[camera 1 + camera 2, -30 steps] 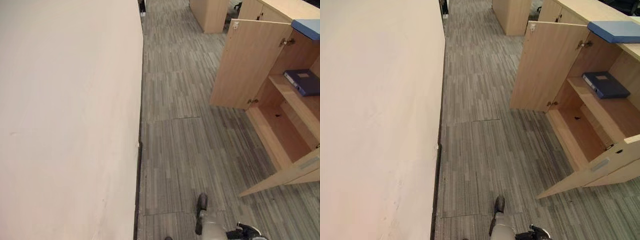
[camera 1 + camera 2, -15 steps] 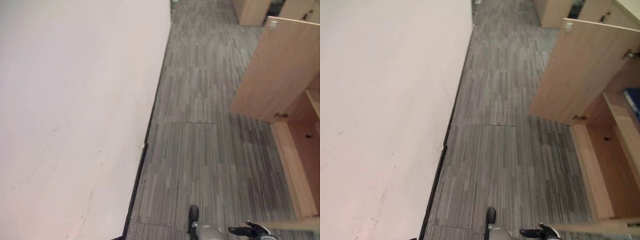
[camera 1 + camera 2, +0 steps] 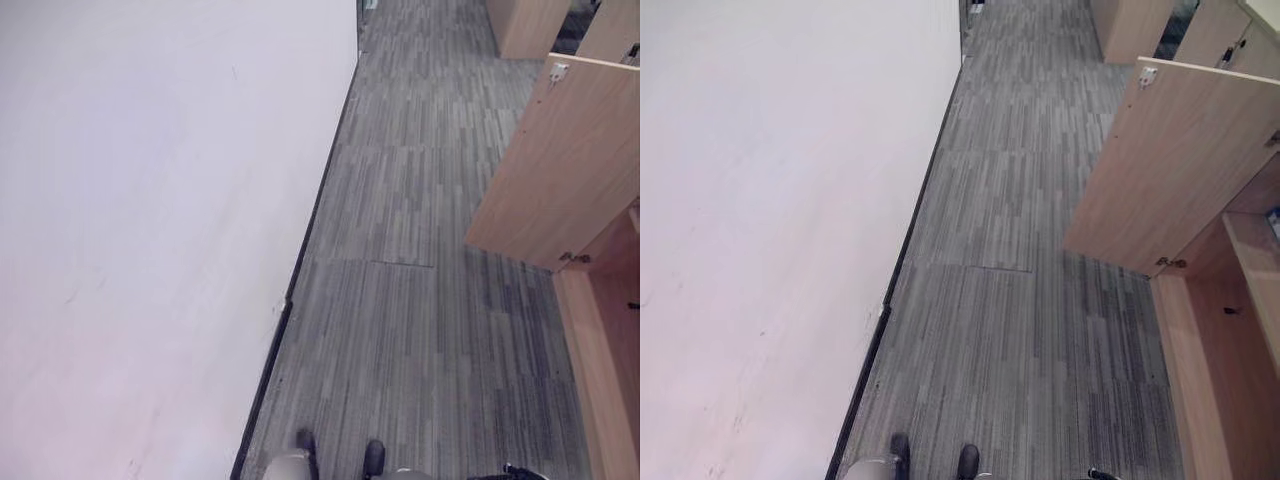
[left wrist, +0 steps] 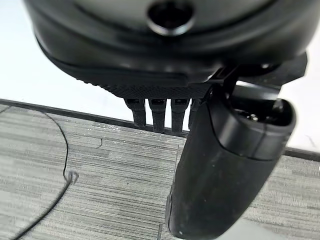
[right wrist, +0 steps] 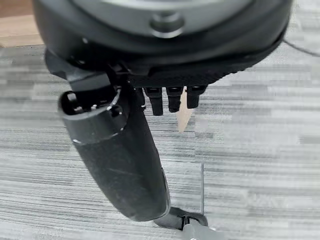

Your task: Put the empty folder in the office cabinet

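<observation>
1. Right eye view: a blue sliver (image 3: 1274, 216) at the right edge, just above the shelf (image 3: 1255, 262) of the office cabinet (image 3: 1212, 400). Possibly the folder, but too little in sight to tell.
2. No folder in either hand. Left hand (image 4: 220, 165) hanging over the carpet (image 3: 420, 330) near the foot of the wall (image 3: 150, 200), fingers (image 4: 157, 117) straight and side by side, thumb apart from them, nothing between.
3. Right hand (image 5: 120, 160) likewise over bare carpet, fingers relaxed and together, thumb clear, clamped on nothing.
4. Step in hand, as a judgement: squaring up to the cabinet, now far off to the right, with the wall taking the whole left side.
5. To do it well: turn right until the open door (image 3: 1170, 170) and both shelves sit in the middle of the head views.
6. Keep well apart from the door's near edge while closing in; risk of clipping it with the right arm.
7. Confirm what the blue sliver is before any reach.
8. Keep both hands open and low until the cabinet is squarely ahead.
</observation>
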Available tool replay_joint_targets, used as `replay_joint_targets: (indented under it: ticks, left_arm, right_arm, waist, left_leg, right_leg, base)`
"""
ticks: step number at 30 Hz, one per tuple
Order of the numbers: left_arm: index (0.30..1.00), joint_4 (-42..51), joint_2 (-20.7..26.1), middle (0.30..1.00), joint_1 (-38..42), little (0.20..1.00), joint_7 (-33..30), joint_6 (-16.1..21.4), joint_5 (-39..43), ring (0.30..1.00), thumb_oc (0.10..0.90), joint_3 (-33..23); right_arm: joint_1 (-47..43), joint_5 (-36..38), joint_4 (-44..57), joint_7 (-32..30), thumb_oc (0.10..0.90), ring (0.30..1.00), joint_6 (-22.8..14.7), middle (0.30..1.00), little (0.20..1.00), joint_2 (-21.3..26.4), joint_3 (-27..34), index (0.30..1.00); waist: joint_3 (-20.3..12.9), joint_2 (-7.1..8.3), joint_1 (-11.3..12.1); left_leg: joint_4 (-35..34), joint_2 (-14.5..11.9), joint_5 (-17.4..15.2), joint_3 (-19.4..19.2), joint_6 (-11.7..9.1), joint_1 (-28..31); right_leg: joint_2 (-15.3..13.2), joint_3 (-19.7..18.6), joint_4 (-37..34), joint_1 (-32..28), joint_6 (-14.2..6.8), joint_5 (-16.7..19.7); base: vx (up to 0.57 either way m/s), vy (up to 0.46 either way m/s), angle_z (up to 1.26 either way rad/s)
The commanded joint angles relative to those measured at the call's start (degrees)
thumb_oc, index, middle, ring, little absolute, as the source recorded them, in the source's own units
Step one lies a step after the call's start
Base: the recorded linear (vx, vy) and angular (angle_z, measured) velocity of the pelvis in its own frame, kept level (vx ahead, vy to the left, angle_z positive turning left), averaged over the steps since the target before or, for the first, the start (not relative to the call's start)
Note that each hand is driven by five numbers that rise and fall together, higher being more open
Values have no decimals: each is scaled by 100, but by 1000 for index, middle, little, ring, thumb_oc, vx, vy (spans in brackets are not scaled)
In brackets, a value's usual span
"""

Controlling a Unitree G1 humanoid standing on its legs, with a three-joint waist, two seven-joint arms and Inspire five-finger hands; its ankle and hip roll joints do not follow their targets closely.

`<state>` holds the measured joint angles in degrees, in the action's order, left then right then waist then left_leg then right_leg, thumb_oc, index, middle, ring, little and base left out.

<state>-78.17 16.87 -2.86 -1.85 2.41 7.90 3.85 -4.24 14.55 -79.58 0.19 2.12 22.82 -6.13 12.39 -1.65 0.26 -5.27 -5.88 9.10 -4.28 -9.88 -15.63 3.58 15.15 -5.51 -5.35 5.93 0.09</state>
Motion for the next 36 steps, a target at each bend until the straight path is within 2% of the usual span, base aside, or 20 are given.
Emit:
replay_joint_targets:
  ticks: [1,4,6,9,11,14,17,19,21,23,24,25,27,28,29,30,31,32,33,36]
  left_arm:
    - [900,-125,466,900,-242,900,-136,-37,-268,900,800,17]
    - [900,-229,428,900,-327,900,-112,-53,-172,900,800,-146]
    - [900,-262,439,900,-417,900,-87,-46,-75,900,800,-315]
    - [900,-245,438,900,-495,900,-11,-5,56,900,800,-459]
    - [900,-244,447,900,-512,900,-6,-19,50,900,800,-465]
    - [900,-211,455,900,-517,900,5,-14,60,900,800,-481]
    - [900,-192,447,900,-511,900,-4,-31,46,900,800,-449]
    - [900,-185,440,900,-485,900,-37,-44,34,900,800,-394]
    - [900,-172,444,900,-464,900,-44,-51,76,900,800,-372]
    - [900,-170,452,900,-404,900,-61,-57,92,900,800,-361]
    - [900,-180,453,900,-369,900,-75,-65,57,900,800,-371]
    - [900,-191,455,900,-361,900,-88,-70,29,900,800,-377]
    - [900,-230,444,900,-335,900,-142,-82,-75,900,800,-380]
    - [900,-240,430,900,-325,900,-161,-75,-117,900,800,-388]
    - [900,-125,296,900,472,900,-389,-119,-156,900,800,-21]
    - [900,-134,292,900,488,900,-391,-117,-155,900,800,-16]
    - [900,84,238,900,623,900,-372,-90,-203,900,800,53]
    - [900,8,172,900,484,900,-476,-228,-5,900,800,-182]
    - [900,-44,171,900,459,900,-493,-244,34,900,800,-244]
    - [900,-180,148,900,326,900,-495,-280,139,900,800,-469]
  right_arm:
    - [292,-202,-274,-45,800,900,44,900,900,368,131,900]
    - [393,-145,-409,13,800,900,64,900,900,345,237,900]
    - [503,177,-509,92,800,900,76,900,900,267,477,900]
    - [615,607,-536,213,800,900,107,900,900,169,788,900]
    - [633,654,-556,250,800,900,126,900,900,143,846,900]
    - [629,614,-499,313,800,900,140,900,900,136,828,900]
    - [553,642,-352,318,800,900,148,900,900,193,868,900]
    - [536,714,-219,287,800,900,126,900,900,184,882,900]
    - [462,778,-75,239,800,900,81,900,900,116,830,900]
    - [423,760,-28,181,800,900,60,900,900,63,773,900]
    - [406,736,-22,139,800,900,63,900,900,52,767,900]
    - [413,719,-26,124,800,900,71,900,900,49,768,900]
    - [424,671,-61,86,800,900,97,900,900,33,773,900]
    - [423,664,-75,78,800,900,106,900,900,23,787,900]
    - [416,601,-77,111,800,900,116,900,900,-7,663,900]
    - [409,600,-79,112,800,900,116,900,900,-5,671,900]
    - [500,523,39,126,800,900,100,900,900,-94,539,900]
    - [433,570,41,30,800,900,128,900,900,-154,580,900]
    - [386,566,10,2,800,900,147,900,900,-183,581,900]
    - [394,461,-105,-17,800,900,174,900,900,-253,554,900]
  waist:
    - [-83,88,183]
    - [-145,47,240]
    - [-251,7,282]
    - [-430,66,303]
    - [-579,103,309]
    - [-754,93,323]
    - [-763,0,308]
    - [-654,-130,251]
    - [-537,-233,198]
    - [-430,-299,143]
    - [-350,-340,100]
    - [-333,-312,82]
    - [-301,-260,11]
    - [-284,-229,-31]
    - [-336,-158,-225]
    - [-323,-164,-214]
    - [-295,-110,-368]
    - [-230,-58,-437]
    - [-250,-58,-416]
    - [-278,15,-243]
  left_leg:
    - [27,133,-98,0,328,-407]
    - [27,109,-82,84,331,-316]
    - [27,110,199,223,308,-121]
    - [296,224,214,75,491,-22]
    - [616,398,-26,-44,652,-42]
    - [662,703,-402,-180,894,167]
    - [531,975,-687,-375,1133,580]
    - [392,1026,-840,-478,1225,966]
    - [268,999,-986,-602,1231,1311]
    - [252,925,-1129,-614,1186,1535]
    - [309,845,-1134,-697,1174,1557]
    - [320,836,-1208,-682,1133,1616]
    - [340,777,-1294,-739,1041,1765]
    - [345,740,-1287,-802,998,1807]
    - [336,717,-1348,-832,951,1931]
    - [337,712,-1351,-837,949,1938]
    - [345,697,-1420,-902,918,2011]
    - [392,636,-1588,-1023,852,2196]
    - [386,591,-1681,-1058,812,2294]
    - [407,487,-1827,-1419,700,2538]
  right_leg:
    - [-310,-427,537,-278,-919,-813]
    - [-221,-614,517,-458,-916,-911]
    - [-186,-758,451,-597,-908,-997]
    - [-482,-882,454,-754,-1043,-1099]
    - [-730,-894,715,-698,-1189,-1060]
    - [-1112,-927,1504,-420,-1441,-629]
    - [-1618,-753,3002,192,-1607,417]
    - [-1918,-358,3764,538,-1541,759]
    - [-2231,229,3988,796,-1489,680]
    - [-2300,568,3588,1083,-1475,230]
    - [-2271,808,3197,1141,-1396,196]
    - [-2276,804,2939,1174,-1502,135]
    - [-2173,836,2076,1295,-1590,217]
    - [-2084,880,1519,1374,-1603,479]
    - [-2017,743,1191,1427,-1695,627]
    - [-2007,741,1173,1414,-1694,638]
    - [-1971,601,882,1549,-1749,753]
    - [-2005,691,369,1702,-1869,1020]
    - [-2017,828,231,1730,-1957,1022]
    - [-2246,1991,192,1604,-2031,1226]
  base:
    - [219,21,-7]
    - [297,43,-34]
    - [463,126,-66]
    - [475,222,-72]
    - [382,225,-35]
    - [360,257,-18]
    - [260,282,-37]
    - [206,280,-29]
    - [200,196,-11]
    - [208,44,1]
    - [203,-59,-6]
    - [182,-100,-25]
    - [199,-141,-27]
    - [235,-158,-23]
    - [170,-108,-24]
    - [202,-90,-10]
    - [228,-150,-7]
    - [338,-204,-14]
    - [359,-254,-58]
    - [225,-215,-80]
